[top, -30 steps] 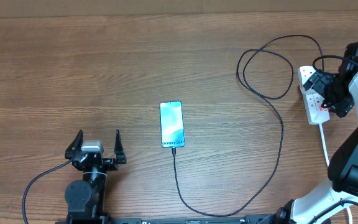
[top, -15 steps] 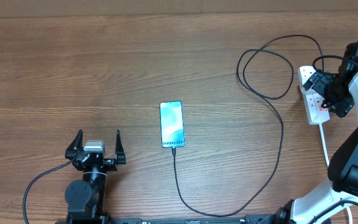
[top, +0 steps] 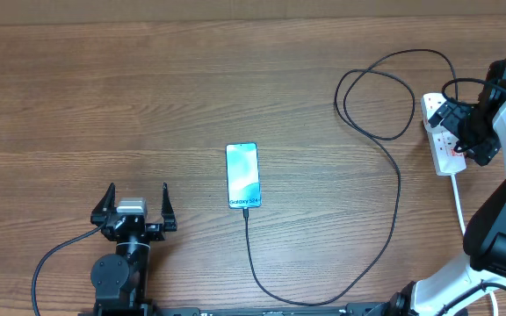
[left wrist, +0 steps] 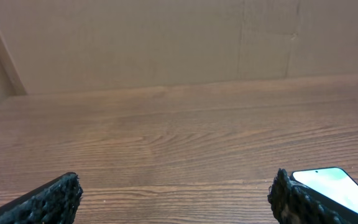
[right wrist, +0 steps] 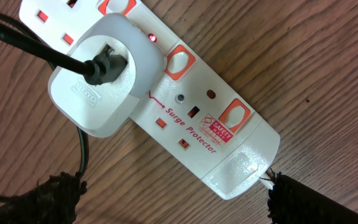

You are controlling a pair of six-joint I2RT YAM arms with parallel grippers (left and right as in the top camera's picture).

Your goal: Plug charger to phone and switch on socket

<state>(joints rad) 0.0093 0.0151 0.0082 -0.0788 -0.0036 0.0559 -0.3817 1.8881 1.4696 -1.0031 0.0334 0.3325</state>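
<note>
The phone (top: 242, 175) lies mid-table with its light blue screen lit; its corner shows in the left wrist view (left wrist: 334, 186). The thin black charger cable (top: 385, 211) is plugged into the phone's near end and loops right to the white socket strip (top: 446, 149). In the right wrist view a white adapter (right wrist: 98, 81) with the black cable sits in the strip (right wrist: 216, 130), and a small red light (right wrist: 152, 38) glows beside it. My right gripper (right wrist: 173, 199) is open, hovering just above the strip. My left gripper (top: 135, 204) is open and empty, left of the phone.
The strip's thick white cord (top: 458, 202) runs toward the near edge past the right arm. A cardboard wall (left wrist: 166, 43) stands behind the table's far edge.
</note>
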